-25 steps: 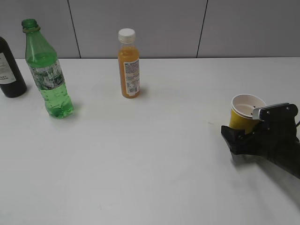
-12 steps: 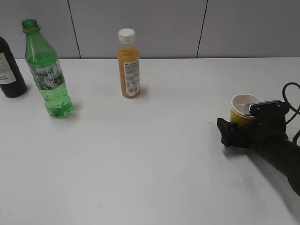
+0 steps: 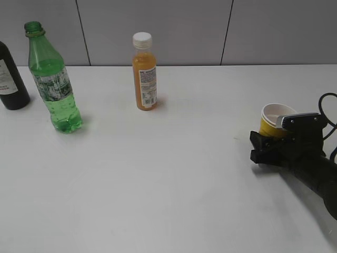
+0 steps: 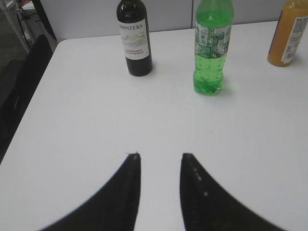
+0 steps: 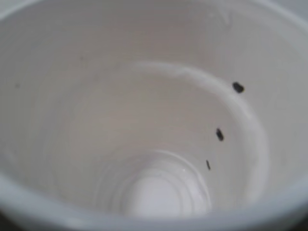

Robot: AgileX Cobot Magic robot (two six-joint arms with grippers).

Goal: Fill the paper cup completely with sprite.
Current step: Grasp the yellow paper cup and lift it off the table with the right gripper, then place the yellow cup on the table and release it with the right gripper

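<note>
- The paper cup (image 3: pixel 274 119) stands upright on the white counter (image 3: pixel 174 174) at the right side of the exterior view, yellow outside with a white rim.
- The right gripper (image 3: pixel 261 147) sits low at the cup, its black fingers (image 3: pixel 258 141) against the cup's near-left side; part of the cup's wall is hidden by it.
- The right gripper has closed on the cup.
- The right wrist view is filled by the cup's white inside (image 5: pixel 154 125), which shows a few dark specks and no liquid.
- The sprite (image 3: pixel 54 79), a green plastic bottle with a green cap, stands upright at the far left of the counter, well apart from the cup.
- A dark wine bottle (image 3: pixel 10 74) stands just left of it at the picture's edge.
- An orange juice bottle (image 3: pixel 144 71) with a white cap stands upright near the far middle.
- The left gripper (image 4: pixel 159 159) hovers over bare counter, part open, holding nothing, with the sprite and wine bottle beyond it.
</note>
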